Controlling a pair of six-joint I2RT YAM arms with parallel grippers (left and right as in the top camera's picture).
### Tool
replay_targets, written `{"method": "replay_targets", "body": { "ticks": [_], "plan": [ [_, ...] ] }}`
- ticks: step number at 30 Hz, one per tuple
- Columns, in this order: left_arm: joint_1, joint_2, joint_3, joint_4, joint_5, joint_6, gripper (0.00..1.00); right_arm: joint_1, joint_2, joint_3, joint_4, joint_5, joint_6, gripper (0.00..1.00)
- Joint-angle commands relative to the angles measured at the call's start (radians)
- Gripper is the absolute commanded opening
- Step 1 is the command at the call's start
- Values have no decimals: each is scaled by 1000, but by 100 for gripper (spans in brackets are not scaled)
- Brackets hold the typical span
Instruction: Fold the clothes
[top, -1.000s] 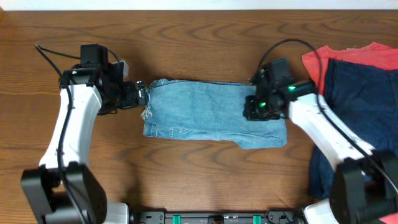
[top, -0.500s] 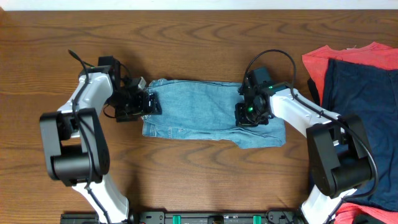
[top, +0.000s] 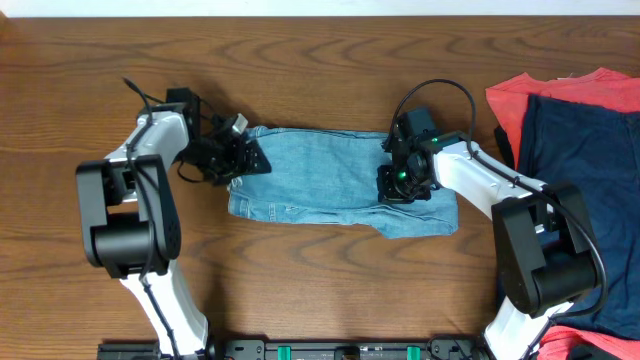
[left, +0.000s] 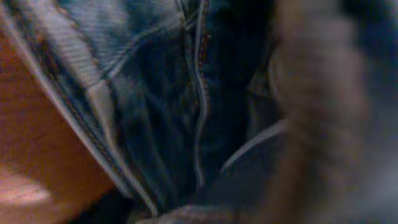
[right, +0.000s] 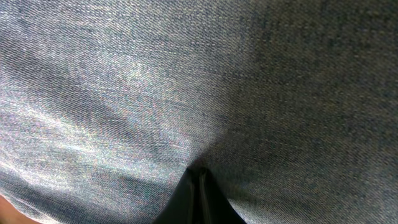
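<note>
In the left wrist view everything is blurred. The light-blue faded denim jeans (left: 155, 93) are seen very close, and the right side is covered by a big grey smudge (left: 323, 112). It cannot be told whether the left pincer (top: 243, 160) is gripping. From overhead, the left end of the jeans is hidden under that pincer.

In the right wrist view only the dark tips of the right pincer (right: 198, 186) are seen, pressed together and cut off by the bottom edge. Whether cloth is caught between them cannot be told.

The red-orange cloth garment (top: 520, 95) and the dark navy cloth garment (top: 590, 150) are cut off by the right edge.
</note>
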Motion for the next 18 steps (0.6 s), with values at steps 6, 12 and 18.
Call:
{"method": "replay_targets", "body": {
  "ticks": [6,12,18],
  "plan": [
    [-14,83,-47,-43,-56,23,6,11,87,-38,0,59,-3,1],
    [27,-13,44,-245,-169,23,6,8,53,-37,-77,60,-19,2],
    [54,-174,230,-519,-432,7,6,3,-65,-37,-123,59,-42,3]
  ]
}}
